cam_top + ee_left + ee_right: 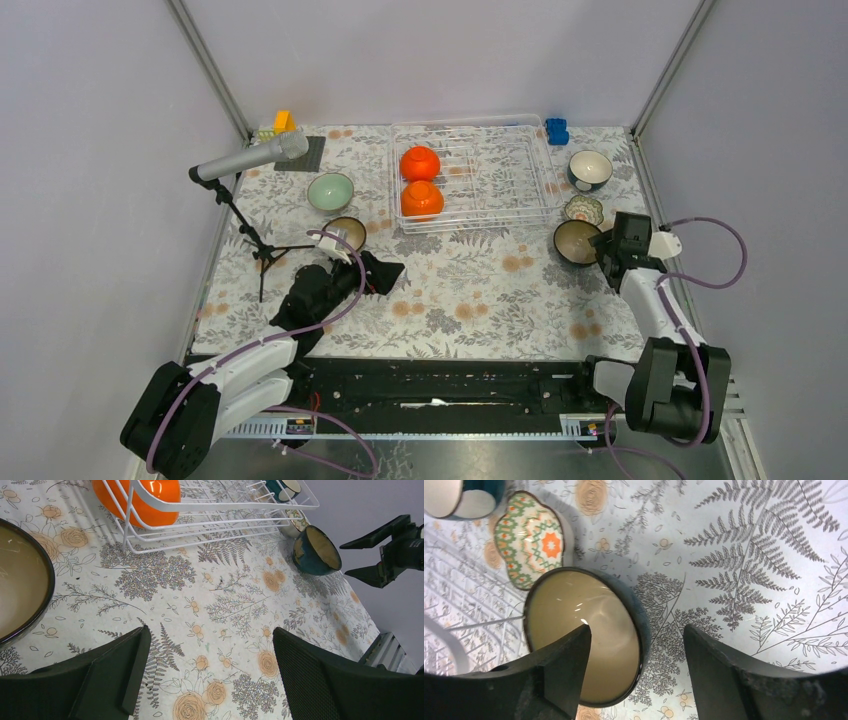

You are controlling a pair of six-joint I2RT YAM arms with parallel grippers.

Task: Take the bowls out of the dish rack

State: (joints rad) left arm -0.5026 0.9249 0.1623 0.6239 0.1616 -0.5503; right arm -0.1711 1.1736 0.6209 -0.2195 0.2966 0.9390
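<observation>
Your left gripper [207, 647] is wide open with nothing between the fingers, over the floral cloth [235, 610]. A brown-rimmed cream bowl [20, 580] sits just beside it at the left edge of the wrist frame. Your right gripper [636, 632] is open too, straddling the rim of the dark bowl with the cream inside [564, 600] at lower left of its frame: one finger over the inside, one outside, can't tell if either touches. The dish rack [470, 175] is upper centre in the top view, with two orange bowls [420, 162] in its left part. The mint bowl [330, 190] is left of the rack. The teal bowl [590, 168] and patterned bowl [584, 209] are right of it, on the cloth.
</observation>
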